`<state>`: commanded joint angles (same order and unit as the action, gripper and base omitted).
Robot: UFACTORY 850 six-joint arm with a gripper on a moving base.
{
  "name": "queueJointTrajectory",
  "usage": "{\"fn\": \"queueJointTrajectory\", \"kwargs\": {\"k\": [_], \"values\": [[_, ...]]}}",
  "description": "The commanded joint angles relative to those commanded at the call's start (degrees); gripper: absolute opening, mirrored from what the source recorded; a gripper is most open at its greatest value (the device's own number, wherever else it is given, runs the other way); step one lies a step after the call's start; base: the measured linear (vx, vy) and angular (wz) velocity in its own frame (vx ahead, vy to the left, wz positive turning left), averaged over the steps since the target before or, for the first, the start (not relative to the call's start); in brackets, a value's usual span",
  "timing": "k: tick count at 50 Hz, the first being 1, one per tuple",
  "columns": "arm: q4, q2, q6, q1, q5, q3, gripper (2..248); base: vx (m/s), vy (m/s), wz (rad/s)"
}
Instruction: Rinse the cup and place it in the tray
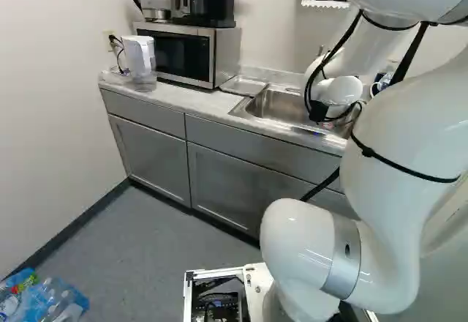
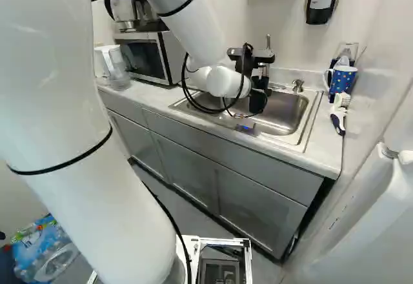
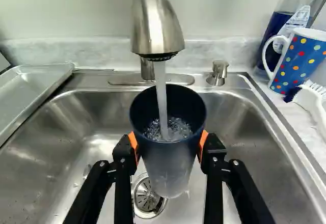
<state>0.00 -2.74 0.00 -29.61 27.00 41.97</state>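
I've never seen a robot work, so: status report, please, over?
Gripper shut on cup. Water running into it. Faucet overhead, likely in the way of lifting straight up.

Your arm [image 1: 409, 124] is glossy white and rounded, with a silver collar [image 1: 342, 256], black straps [image 1: 402, 166] and cables [image 2: 183, 77]; your black gripper [image 2: 259, 88] has orange pads [image 3: 133, 143].
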Motion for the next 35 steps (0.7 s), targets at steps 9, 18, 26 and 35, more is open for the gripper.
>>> {"fn": "queueJointTrajectory", "kwargs": {"k": [9,18,26,35], "values": [[0.0,0.0,0.0,0.0,0.0,0.0,126,0.000,0.000,0.000],[0.0,0.0,0.0,0.0,0.0,0.0,126,0.000,0.000,0.000],[0.0,0.0,0.0,0.0,0.0,0.0,126,0.000,0.000,0.000],[0.0,0.0,0.0,0.0,0.0,0.0,126,0.000,0.000,0.000]]}}
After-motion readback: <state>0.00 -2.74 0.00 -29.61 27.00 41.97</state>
